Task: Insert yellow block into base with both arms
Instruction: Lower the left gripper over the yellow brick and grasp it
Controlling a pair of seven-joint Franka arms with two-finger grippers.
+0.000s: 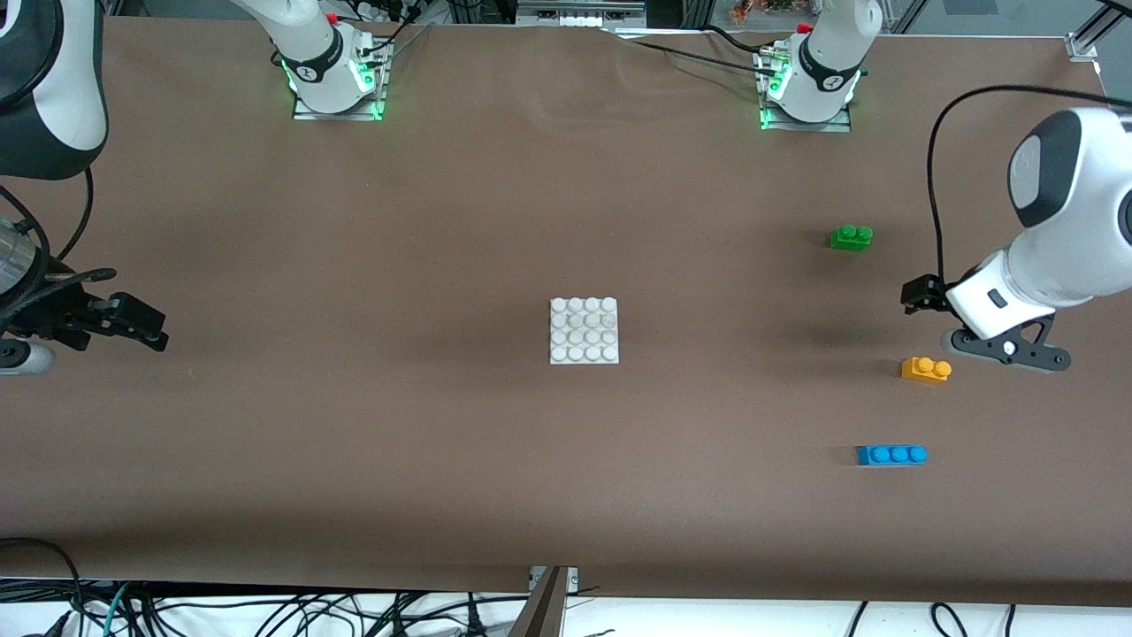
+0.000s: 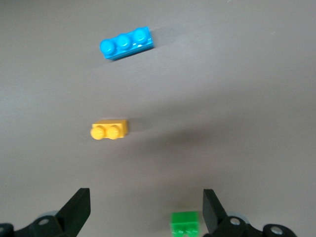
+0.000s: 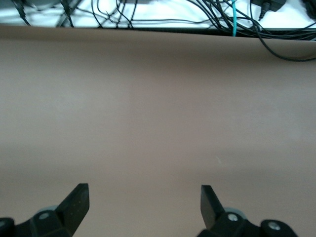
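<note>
The yellow block [image 1: 925,368] lies on the brown bench [image 1: 354,425] toward the left arm's end, well apart from the base [image 1: 584,330], which sits flat near the middle of the bench. The left gripper [image 1: 920,296] hangs in the air over bare bench between the yellow block and the green brick [image 1: 851,237], empty, with its fingers [image 2: 79,207] spread wide apart. In the left wrist view the yellow block [image 2: 109,130] shows ahead of the fingers and off toward one of them, not centred in the gap. Its long axis runs along the length of the bench, roughly parallel to the blue brick [image 1: 891,455], which lies nearer the front camera.

The left arm is clearly the nearer one to the block. The right gripper [image 1: 133,323] waits at the right arm's end of the bench, well away from every brick; its fingers [image 3: 74,202] also stand apart, over nothing but bare surface.

My judgement is that the coming move turns on shifting the left gripper over the block and lining the fingers across its short sides before descending.

The block is a small orange-yellow piece of smooth, hard-looking plastic with two round studs on top. The base is a white square plate carrying a four-by-four grid of round studs. The bench covering is matte brown and looks slightly soft, with faint creases toward the robots' bases.
</note>
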